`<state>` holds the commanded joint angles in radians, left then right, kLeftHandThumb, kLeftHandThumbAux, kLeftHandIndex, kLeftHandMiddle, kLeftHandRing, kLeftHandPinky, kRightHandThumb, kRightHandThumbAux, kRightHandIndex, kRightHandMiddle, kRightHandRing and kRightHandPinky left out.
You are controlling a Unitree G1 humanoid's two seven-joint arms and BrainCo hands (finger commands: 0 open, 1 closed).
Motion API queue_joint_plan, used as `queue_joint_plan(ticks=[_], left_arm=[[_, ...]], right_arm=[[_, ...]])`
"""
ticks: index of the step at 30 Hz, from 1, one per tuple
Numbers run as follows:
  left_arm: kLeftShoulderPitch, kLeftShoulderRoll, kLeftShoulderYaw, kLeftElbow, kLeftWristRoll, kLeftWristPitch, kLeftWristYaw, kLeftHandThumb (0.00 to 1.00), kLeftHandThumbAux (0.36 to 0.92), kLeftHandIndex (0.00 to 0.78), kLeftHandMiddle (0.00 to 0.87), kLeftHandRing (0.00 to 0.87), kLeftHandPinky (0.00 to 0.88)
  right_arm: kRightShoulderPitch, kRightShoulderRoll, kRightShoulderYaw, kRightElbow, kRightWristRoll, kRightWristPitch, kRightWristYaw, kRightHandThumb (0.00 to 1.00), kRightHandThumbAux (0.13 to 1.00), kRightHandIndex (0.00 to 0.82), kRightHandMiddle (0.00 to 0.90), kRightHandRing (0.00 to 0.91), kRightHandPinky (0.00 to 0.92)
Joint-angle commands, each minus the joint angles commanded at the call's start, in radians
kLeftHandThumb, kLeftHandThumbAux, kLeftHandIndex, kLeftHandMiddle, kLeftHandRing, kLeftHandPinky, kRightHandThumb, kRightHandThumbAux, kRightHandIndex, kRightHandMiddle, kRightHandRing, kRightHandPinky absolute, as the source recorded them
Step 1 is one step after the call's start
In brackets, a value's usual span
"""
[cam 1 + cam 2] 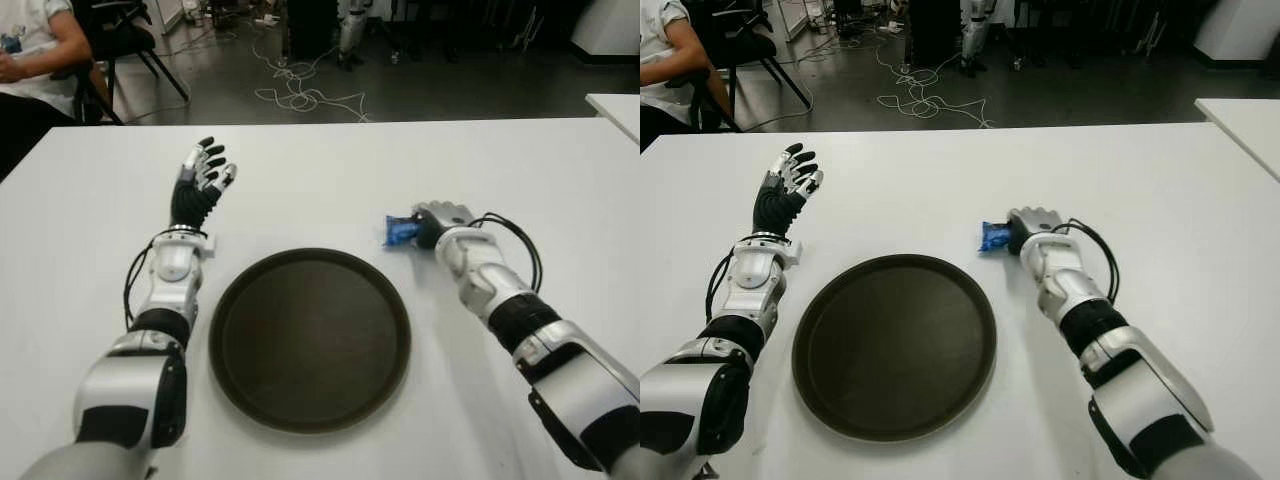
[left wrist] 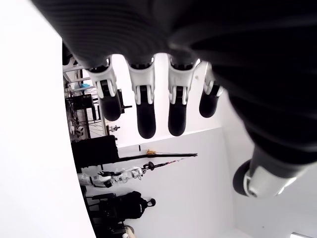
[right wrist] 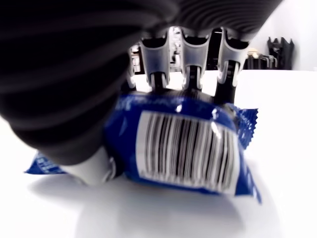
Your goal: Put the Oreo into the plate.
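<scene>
Oreo pack (image 3: 188,148) half hidden under right hand (image 1: 440,222).

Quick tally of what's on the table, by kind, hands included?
Oreo packs: 1, blue Oreo pack, gripped by the right hand
Plates: 1, dark round plate, nothing in it
Robot hands: 2, left hand open beside the plate
Total: 4

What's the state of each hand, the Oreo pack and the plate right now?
Right hand: fingers closed around the Oreo pack, on the table right of the plate.
Oreo pack: sealed, gripped, outside the plate.
Plate: empty.
Left hand: fingers spread, holding nothing, left of the plate.
</scene>
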<state>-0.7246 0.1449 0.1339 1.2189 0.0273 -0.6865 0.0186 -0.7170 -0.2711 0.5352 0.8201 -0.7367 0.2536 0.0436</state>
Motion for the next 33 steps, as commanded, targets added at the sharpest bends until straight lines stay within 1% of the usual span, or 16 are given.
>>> queue_joint_plan(ticks=[9,17,23,28,33], left_arm=[[0.0,-0.002,0.003,0.0,-0.002,0.006,0.004,0.088,0.604,0.109,0.178,0.147,0.12],[0.002,-0.001,0.001,0.0,0.001,0.007,0.008,0.105,0.588,0.104,0.173,0.14,0.112],[0.001,-0.001,-0.001,0.0,0.001,0.008,0.006,0.098,0.607,0.107,0.174,0.136,0.105],[0.0,0.001,-0.003,0.001,0.003,0.01,0.005,0.087,0.6,0.104,0.171,0.132,0.106],[0.0,0.001,-0.002,0.001,0.004,0.005,0.006,0.09,0.593,0.117,0.187,0.149,0.116]], right_arm=[[0.002,-0.006,-0.021,-0.001,0.021,-0.015,-0.009,0.688,0.732,0.427,0.679,0.68,0.665],[0.001,-0.011,-0.036,0.006,0.03,-0.034,-0.011,0.687,0.732,0.427,0.68,0.683,0.657],[-0.002,-0.013,-0.042,0.015,0.03,-0.042,-0.012,0.687,0.732,0.427,0.683,0.686,0.662],[0.0,-0.014,-0.049,0.006,0.033,-0.041,-0.014,0.686,0.732,0.428,0.694,0.696,0.675],[0.007,-0.02,-0.086,-0.033,0.051,-0.032,-0.043,0.687,0.731,0.43,0.706,0.705,0.686]])
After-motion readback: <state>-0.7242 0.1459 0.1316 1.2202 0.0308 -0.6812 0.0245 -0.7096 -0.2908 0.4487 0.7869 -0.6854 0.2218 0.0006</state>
